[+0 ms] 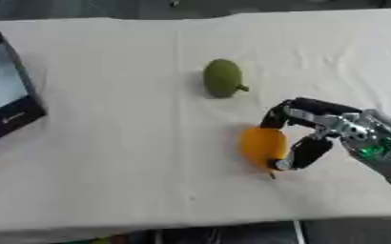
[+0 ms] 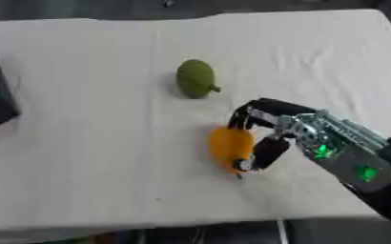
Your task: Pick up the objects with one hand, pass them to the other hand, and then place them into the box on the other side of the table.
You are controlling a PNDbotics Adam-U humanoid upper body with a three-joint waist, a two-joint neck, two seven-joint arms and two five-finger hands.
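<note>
Robot's right hand closing on an orange fruit that lies on the cloth-covered table. The fingers curl over the far upper side of the fruit and the thumb bears on its near right flank, so the hand is grasping the fruit, which appears to rest on the cloth, not yet lifted. The left hand shows in neither view.

Risks, as judged from this pose: the fruit is smooth and rounded, and the contact sits on its right half only; a lift begun from here could let it roll out leftward, away from the palm. The fruit's pointed near end projects just below the thumb, so a squeeze there may twist it. Drag along the cloth could also wrinkle the fabric and shift the other object.

Positions relative to the hand: the orange fruit lies against the fingers, on their left. A green fruit with a short stem lies beyond the hand and slightly to its left, apart from it. The box, dark-rimmed with a pale interior, stands well apart, far to the hand's left at the table's edge.
</note>
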